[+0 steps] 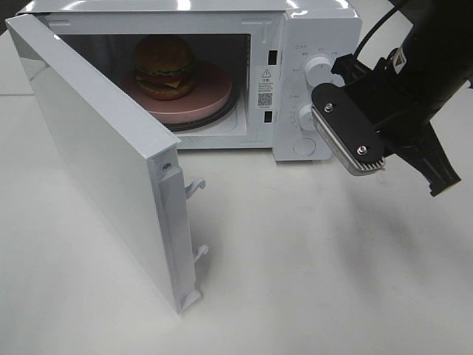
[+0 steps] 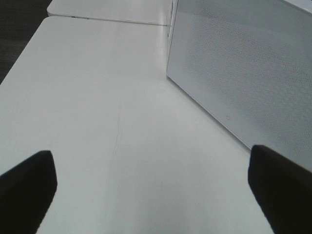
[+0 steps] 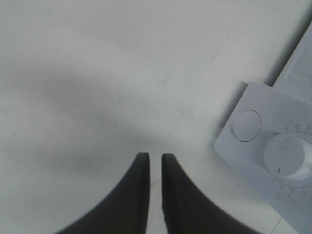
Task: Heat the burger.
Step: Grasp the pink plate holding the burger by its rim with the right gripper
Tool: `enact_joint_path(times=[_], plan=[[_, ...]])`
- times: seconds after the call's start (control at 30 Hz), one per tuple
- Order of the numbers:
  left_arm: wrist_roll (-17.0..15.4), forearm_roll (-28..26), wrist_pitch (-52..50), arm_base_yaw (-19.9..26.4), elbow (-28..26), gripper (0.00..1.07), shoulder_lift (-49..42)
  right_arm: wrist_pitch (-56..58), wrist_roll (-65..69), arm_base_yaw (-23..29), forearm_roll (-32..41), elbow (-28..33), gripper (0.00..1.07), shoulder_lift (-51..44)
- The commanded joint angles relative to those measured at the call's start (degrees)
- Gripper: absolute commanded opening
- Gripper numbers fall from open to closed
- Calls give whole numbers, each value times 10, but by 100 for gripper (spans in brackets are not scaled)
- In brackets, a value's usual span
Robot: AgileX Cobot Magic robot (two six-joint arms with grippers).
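Observation:
The burger, with a golden-brown bun, lettuce and cheese, sits on a round pink plate inside the open white microwave. My right gripper hangs to the right of the control panel, pointing down at the table. In the right wrist view its dark fingers stand a narrow gap apart, and the right gripper holds nothing. My left gripper is open wide over bare table beside the microwave's open door. It does not show in the exterior high view.
The microwave door swings out far toward the front left, with latch hooks on its edge. Two knobs and a round button are on the panel. White table lies in front.

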Motion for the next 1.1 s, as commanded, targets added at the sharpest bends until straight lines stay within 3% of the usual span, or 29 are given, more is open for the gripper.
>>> enact_joint_path(times=[0.03, 0.2, 0.3, 0.37, 0.4, 0.47, 0.5, 0.53, 0.6, 0.63, 1.1], plan=[[0, -4, -4, 0, 1, 100, -13, 1, -9, -1, -4, -3, 14, -3], [0, -4, -4, 0, 1, 100, -13, -27, -9, 2, -7, -3, 18, -3], [0, -4, -4, 0, 1, 100, -13, -54, -9, 14, -10, -3, 25, -3], [0, -4, -4, 0, 1, 100, -13, -94, 0, 22, -9, -3, 40, -3], [0, -4, -4, 0, 1, 100, -13, -94, 0, 22, -9, -3, 40, -3], [0, -4, -4, 0, 1, 100, -13, -121, 34, 26, -9, -3, 59, -1], [0, -4, -4, 0, 1, 100, -13, -121, 34, 26, -9, -3, 59, -1], [0, -4, -4, 0, 1, 100, -13, -124, 50, 26, -9, -3, 70, 5], [0, -4, -4, 0, 1, 100, -13, -127, 52, 26, -9, -3, 76, 10], [0, -4, -4, 0, 1, 100, -13, -132, 57, 26, -9, -4, 84, 18], [0, -4, -4, 0, 1, 100, -13, -150, 97, 63, -6, -88, 86, 101]])
